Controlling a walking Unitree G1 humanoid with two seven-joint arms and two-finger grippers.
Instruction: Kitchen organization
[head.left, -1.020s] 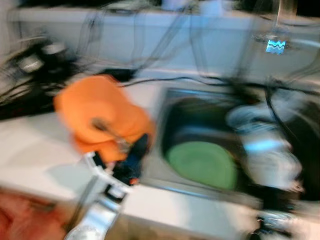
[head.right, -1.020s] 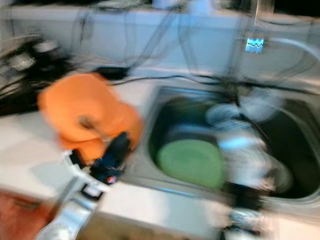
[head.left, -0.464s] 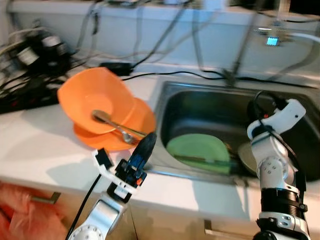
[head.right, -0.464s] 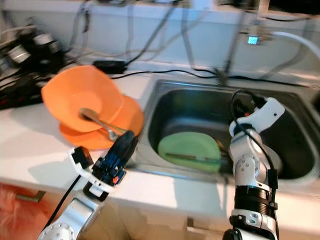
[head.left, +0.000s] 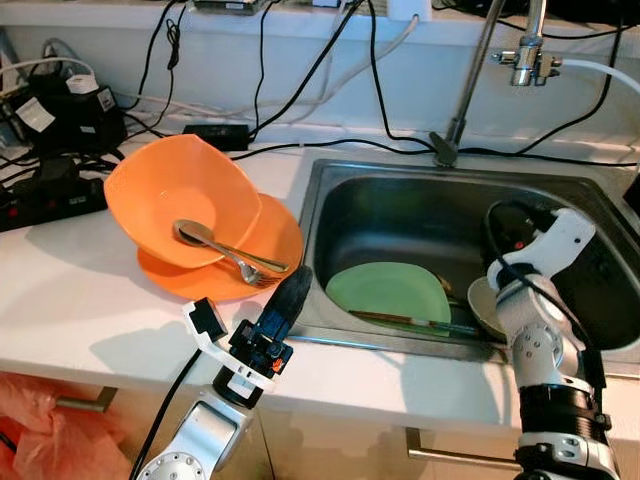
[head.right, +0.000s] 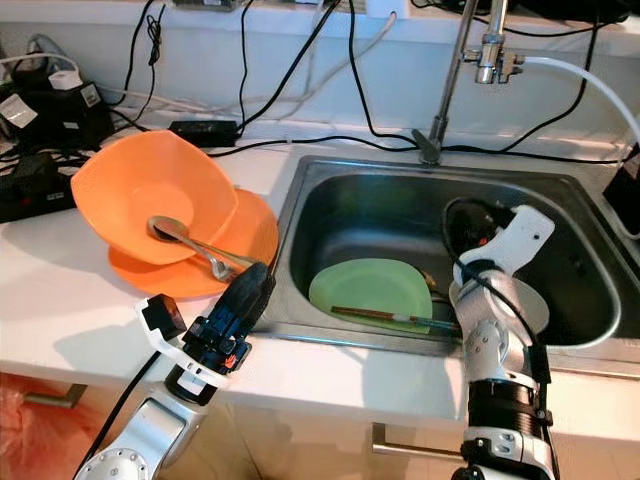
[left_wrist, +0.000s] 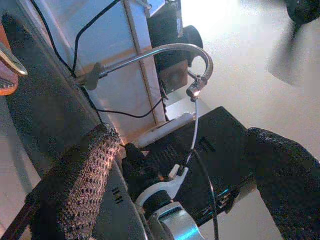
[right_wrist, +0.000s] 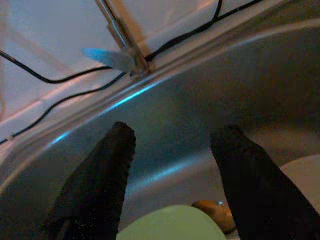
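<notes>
two grippers hover at a kitchen sink (head.left: 330, 215). head views: an orange bowl (head.left: 180, 210) with a spoon (head.left: 215, 245) leans on an orange plate (head.left: 275, 245) on the counter; a green plate (head.left: 388, 293) with chopsticks (head.left: 400, 320) lies in the basin. left wrist view: the left gripper (left_wrist: 170, 170), fingers spread and empty, sits at the sink's edge. right wrist view: the right gripper (right_wrist: 172, 172), fingers apart, hangs in the basin to the right of the green plate. likely step: reaching for sink dishes; next, lower and close on a rim.
</notes>
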